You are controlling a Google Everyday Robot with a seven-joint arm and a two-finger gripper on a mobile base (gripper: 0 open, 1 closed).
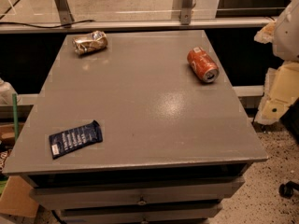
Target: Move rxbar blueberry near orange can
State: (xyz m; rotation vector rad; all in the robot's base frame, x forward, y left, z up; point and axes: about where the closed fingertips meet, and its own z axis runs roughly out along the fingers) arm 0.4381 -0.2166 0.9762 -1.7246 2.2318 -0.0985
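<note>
The rxbar blueberry (75,138), a flat dark navy wrapper with white lettering, lies near the front left corner of the grey table (149,111). The orange can (202,64) lies on its side at the back right of the table, its silver top facing the front right. My gripper (274,99) hangs at the right edge of the view, beyond the table's right side, below the white arm (287,29). It is well apart from both the can and the bar and holds nothing that I can see.
A crumpled gold-and-brown foil bag (90,42) lies at the back left of the table. A rail (135,26) runs behind the table. Drawers (140,190) sit under the front edge. Boxes (14,195) stand on the floor at left.
</note>
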